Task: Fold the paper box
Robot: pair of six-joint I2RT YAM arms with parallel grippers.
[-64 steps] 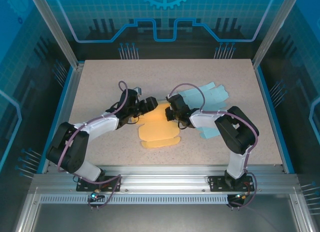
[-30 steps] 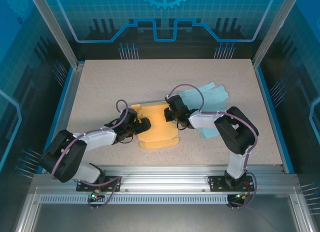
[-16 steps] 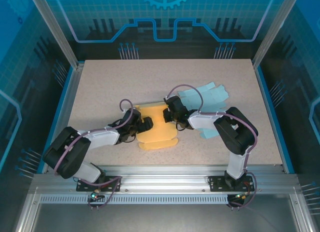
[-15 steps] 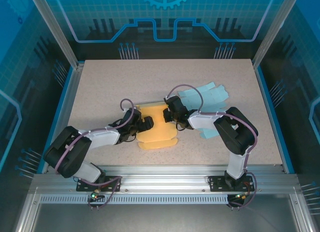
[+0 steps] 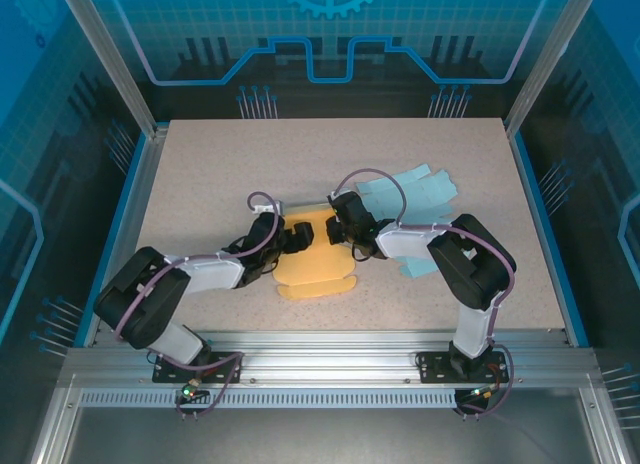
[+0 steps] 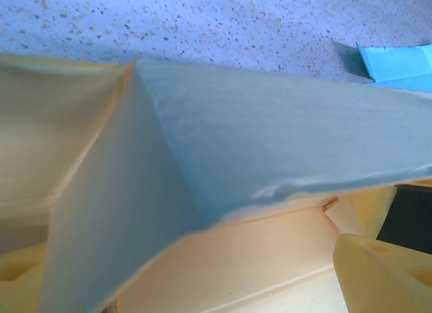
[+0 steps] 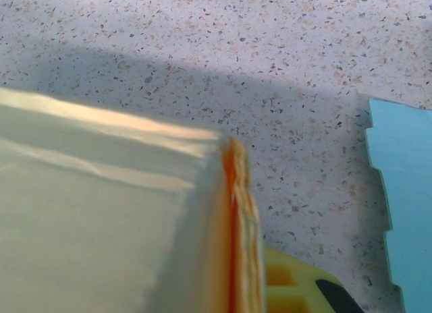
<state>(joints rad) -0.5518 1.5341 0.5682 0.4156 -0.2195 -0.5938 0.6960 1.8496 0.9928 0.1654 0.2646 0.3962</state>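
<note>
Counter [image 5: 230, 164]: speckled beige, blue edging [image 5: 128, 214] along its left and right sides. Behind it, translucent blue wall panels [image 5: 330, 44] with circuit pattern. Aluminium rails [image 5: 330, 369] along its near edge.

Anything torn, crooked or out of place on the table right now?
Nothing looks torn or spilled. The yellow paper box lies part-folded in the middle, one flap raised. The only stray: a blue paper sheet, far right, partly under the right arm.
</note>
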